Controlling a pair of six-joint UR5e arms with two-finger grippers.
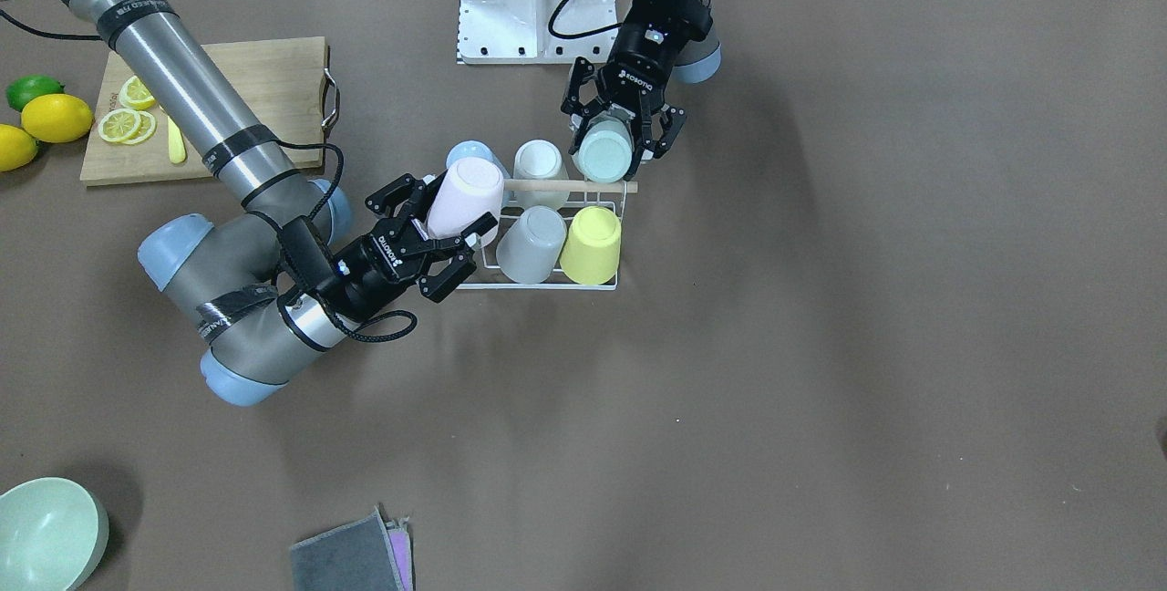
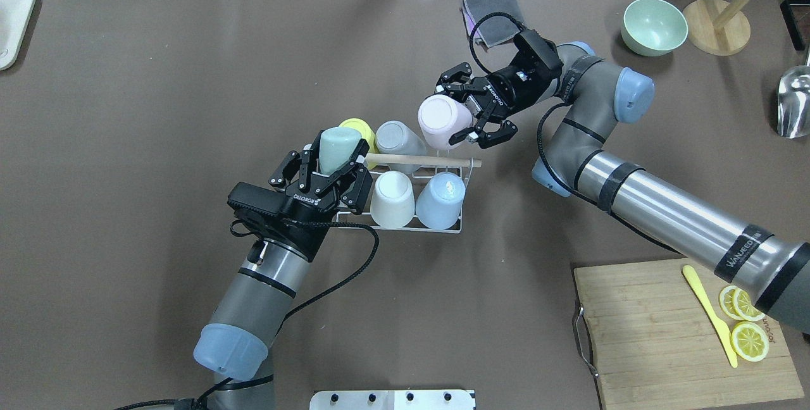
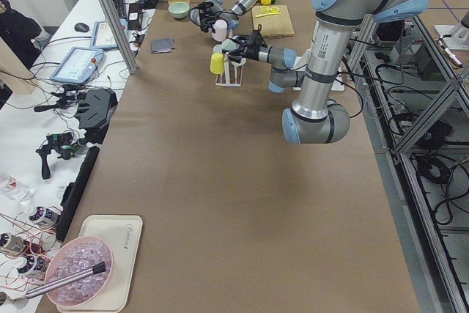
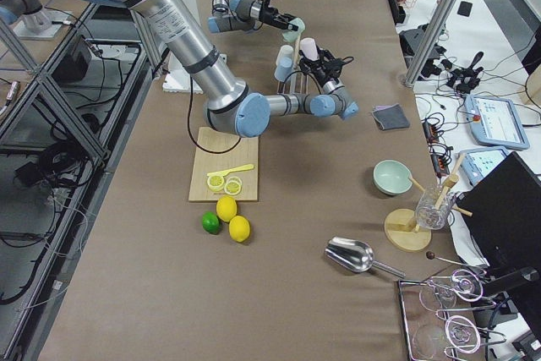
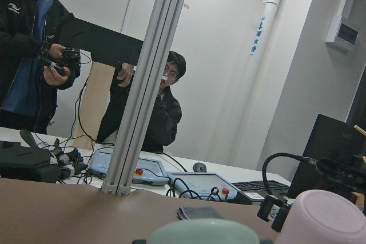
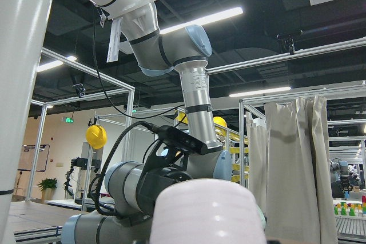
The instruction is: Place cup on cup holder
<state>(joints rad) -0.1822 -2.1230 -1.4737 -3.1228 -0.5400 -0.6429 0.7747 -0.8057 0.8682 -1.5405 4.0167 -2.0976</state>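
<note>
Two rims hidden (mint cup (image 2: 335,147), pink cup (image 2: 443,122))

Left tool (image 2: 334,163) grips mint cup (image 2: 338,143); right tool (image 2: 457,112) grips pink cup (image 2: 438,122).

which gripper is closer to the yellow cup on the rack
Left. The left gripper, holding a mint cup, is right beside the yellow cup; the right gripper, holding a pink cup, is at the far end of the rack.
</note>
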